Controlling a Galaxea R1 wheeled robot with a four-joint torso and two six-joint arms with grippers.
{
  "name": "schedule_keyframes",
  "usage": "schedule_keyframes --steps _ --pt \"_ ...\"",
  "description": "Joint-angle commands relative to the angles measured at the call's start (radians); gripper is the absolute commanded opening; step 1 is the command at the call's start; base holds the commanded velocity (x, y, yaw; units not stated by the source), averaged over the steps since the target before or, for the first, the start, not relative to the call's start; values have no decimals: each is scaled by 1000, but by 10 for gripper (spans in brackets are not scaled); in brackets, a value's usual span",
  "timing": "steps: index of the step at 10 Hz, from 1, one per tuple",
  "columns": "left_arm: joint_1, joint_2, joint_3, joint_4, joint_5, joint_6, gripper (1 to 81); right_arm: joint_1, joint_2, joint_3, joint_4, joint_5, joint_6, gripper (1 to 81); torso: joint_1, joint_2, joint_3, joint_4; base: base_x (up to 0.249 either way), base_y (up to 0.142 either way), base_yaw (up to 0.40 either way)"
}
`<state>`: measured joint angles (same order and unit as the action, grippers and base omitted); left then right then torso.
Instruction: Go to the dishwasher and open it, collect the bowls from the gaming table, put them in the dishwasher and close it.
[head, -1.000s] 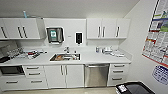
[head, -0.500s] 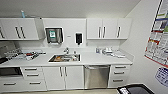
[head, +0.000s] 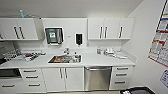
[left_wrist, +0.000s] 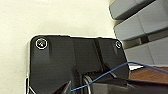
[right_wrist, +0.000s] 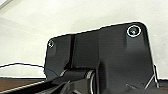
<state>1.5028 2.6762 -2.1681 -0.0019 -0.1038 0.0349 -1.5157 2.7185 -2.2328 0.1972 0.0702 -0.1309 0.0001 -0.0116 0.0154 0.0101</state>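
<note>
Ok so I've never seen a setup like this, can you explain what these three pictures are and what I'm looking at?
They come from one wheeled robot with two arms. The wide picture is from a camera high on its head, facing a kitchenette: the steel dishwasher, door closed, sits under the countertop, right of the sink, with white cabinets above. The other two pictures come from cameras on its wrists. The dark plate in the left wrist picture and the dark plate in the right wrist picture are robot parts. Nothing can be seen held.

Head view: even, bright, diffuse light; no hard shadows. Soft blur overall. Wide-angle bowing at frame edges, strongest upper left and right. Dull sheen on dishwasher (head: 97, 78) front, lower centre. Wrist views: pale background overexposed, dark foreground underexposed, unsharp.
</note>
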Motion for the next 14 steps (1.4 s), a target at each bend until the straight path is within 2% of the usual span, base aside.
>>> schedule_keyframes --steps 1,3,14 --pt "-55 -21 14 8 47 10 811 54 -17 10 -15 -55 -4 811 0 0 0 0 99 71 0" --pt "-55 -21 14 7 47 10 811 54 -17 7 -15 -53 -4 811 0 0 0 0 99 71 0" --pt "-55 -18 14 7 44 10 811 54 -12 3 -15 -55 -4 811 0 0 0 0 99 0 0"
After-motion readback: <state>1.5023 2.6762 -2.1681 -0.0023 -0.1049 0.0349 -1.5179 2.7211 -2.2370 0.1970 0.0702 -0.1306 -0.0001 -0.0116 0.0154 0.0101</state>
